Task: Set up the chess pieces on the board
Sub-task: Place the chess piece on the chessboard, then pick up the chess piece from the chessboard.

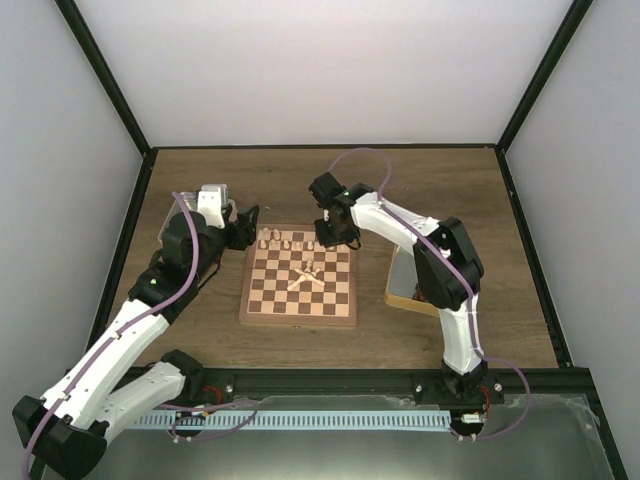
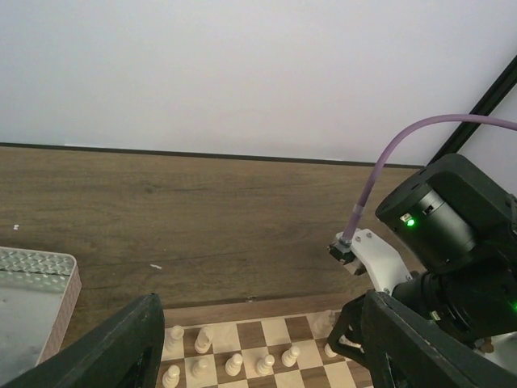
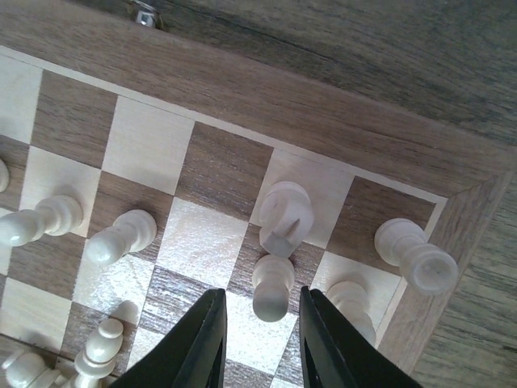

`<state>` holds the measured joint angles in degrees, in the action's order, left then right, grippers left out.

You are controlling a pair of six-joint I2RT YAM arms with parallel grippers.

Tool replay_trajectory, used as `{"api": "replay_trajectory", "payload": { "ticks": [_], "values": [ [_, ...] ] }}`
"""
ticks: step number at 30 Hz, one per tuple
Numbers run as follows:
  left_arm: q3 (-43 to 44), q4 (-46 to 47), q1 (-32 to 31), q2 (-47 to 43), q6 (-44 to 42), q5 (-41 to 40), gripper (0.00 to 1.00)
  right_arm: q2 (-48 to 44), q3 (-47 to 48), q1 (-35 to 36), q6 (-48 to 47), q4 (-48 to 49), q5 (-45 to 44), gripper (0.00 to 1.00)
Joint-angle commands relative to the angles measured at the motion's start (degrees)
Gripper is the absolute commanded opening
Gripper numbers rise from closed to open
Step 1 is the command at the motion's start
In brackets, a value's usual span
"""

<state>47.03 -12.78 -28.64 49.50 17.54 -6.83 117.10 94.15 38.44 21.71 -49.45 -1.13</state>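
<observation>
The board [image 1: 262, 305] lies in the middle of the table. Cream chess pieces [image 1: 290, 241] stand along its far rows, and several lie loose in its centre [image 1: 306, 276]. My right gripper [image 1: 335, 238] hangs over the far right corner. In the right wrist view it [image 3: 262, 295] is open, with a standing pawn [image 3: 272, 287] between its fingertips, untouched. A knight [image 3: 284, 218] and a rook [image 3: 416, 255] stand beyond the pawn. My left gripper [image 1: 243, 225] is wide open and empty at the board's far left corner; its view shows standing pieces [image 2: 234, 364] below it.
A shallow tray [image 1: 402, 288] lies right of the board under the right arm. Another pale tray [image 2: 44, 295] sits left of the board. The right arm's wrist [image 2: 452, 234] is close to my left gripper. White walls enclose the table.
</observation>
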Motion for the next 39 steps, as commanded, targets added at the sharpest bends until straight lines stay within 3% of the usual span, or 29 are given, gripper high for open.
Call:
{"api": "replay_trajectory", "payload": {
  "ticks": [1, 11, 20, 39],
  "values": [
    [-0.4, 0.6, 0.0, 0.1, -0.1, 0.4, 0.69, -4.0, 2.0, 0.0, 1.1, 0.4, -0.6, 0.27],
    [-0.4, 0.8, 0.0, 1.0, 0.1, 1.9, 0.69, -11.0, -4.8, 2.2, 2.0, 5.1, 3.4, 0.35],
    [-0.4, 1.3, 0.0, 1.8, 0.6, 2.6, 0.69, -16.4, -17.0, 7.6, 2.9, 11.4, 10.1, 0.41],
    [-0.3, 1.4, 0.0, 2.8, 1.5, 3.3, 0.68, -11.7, -20.5, 11.4, -1.7, 11.3, 5.5, 0.37]
  ]
}}
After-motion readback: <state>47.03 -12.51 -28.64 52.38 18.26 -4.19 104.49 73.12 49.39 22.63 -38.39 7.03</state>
